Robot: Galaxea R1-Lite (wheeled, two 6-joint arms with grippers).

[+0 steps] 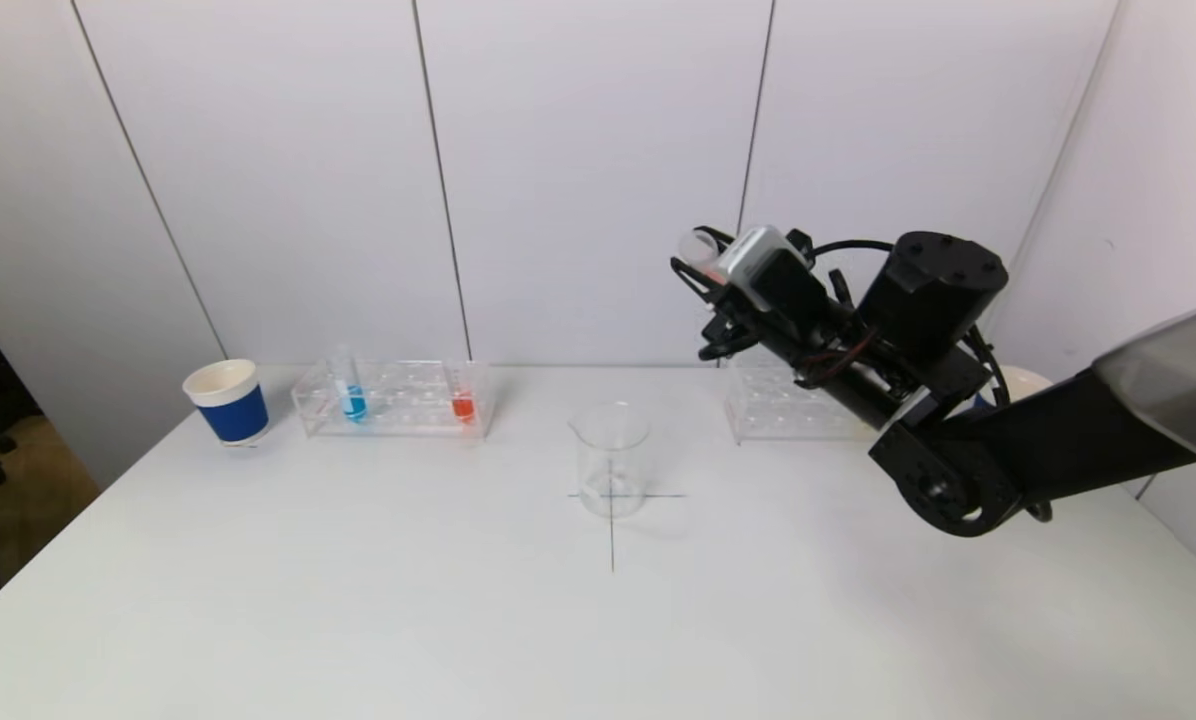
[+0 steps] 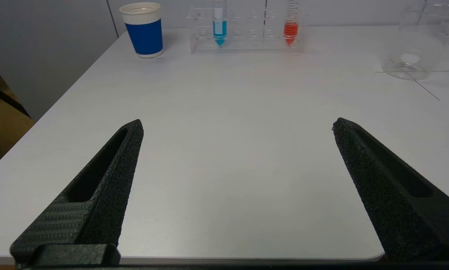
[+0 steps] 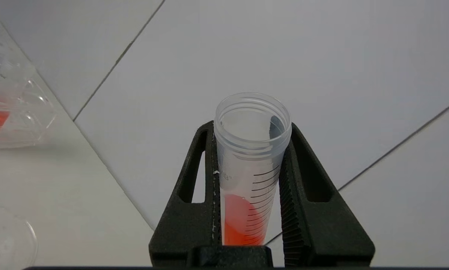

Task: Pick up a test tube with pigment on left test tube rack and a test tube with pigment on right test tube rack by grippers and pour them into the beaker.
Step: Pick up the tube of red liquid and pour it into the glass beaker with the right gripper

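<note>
Head view: my right gripper (image 1: 700, 262), clenched on the tilted tube (image 1: 703, 248) of orange pigment, holds it up and right of the beaker (image 1: 612, 458), mouth pointing left; left gripper (image 2: 237, 125) spread, idle.

— What colours are in front of me?
— My right tool (image 3: 249, 187) is black with ribbed pads, holding a clear tube (image 3: 251, 165) with black scale marks and orange-red liquid.
— And elsewhere?
— A white tabletop (image 1: 358, 600) with a thin dark cross, a blue-banded white cup (image 1: 226, 400), a clear rack (image 1: 393, 398) showing blue and orange-red.
</note>
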